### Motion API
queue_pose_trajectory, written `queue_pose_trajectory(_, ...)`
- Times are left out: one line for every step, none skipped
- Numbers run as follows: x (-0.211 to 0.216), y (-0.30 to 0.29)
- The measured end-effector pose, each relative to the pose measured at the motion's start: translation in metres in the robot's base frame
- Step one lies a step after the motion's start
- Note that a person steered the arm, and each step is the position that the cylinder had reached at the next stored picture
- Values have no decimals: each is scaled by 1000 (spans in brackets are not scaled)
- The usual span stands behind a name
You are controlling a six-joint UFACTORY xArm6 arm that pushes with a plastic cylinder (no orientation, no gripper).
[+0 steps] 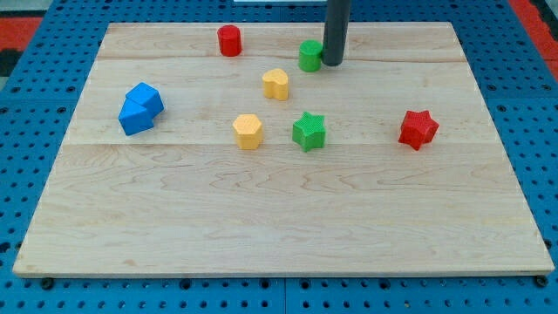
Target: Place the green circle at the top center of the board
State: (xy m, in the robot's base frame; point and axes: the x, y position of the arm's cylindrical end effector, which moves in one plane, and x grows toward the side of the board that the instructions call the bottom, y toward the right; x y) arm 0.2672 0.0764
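Note:
The green circle [309, 55] is a short green cylinder standing near the top centre of the wooden board [279, 218]. My tip [333, 62] is the lower end of the dark rod that comes down from the view's top. It stands right against the green circle's right side, touching it or nearly so.
A red cylinder [229, 40] stands at the top, left of the green circle. A yellow heart [275, 84] lies just below-left of it. A yellow hexagon [248, 131], a green star [309, 131], a red star [418, 129] and two touching blue blocks [140, 108] lie across the middle.

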Motion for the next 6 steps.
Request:
queue_pose_trajectory(-11,-5)
queue_pose_trajectory(27,30)
queue_pose_trajectory(31,-33)
queue_pose_trajectory(10,-48)
queue_pose_trajectory(-13,-36)
queue_pose_trajectory(-6,-10)
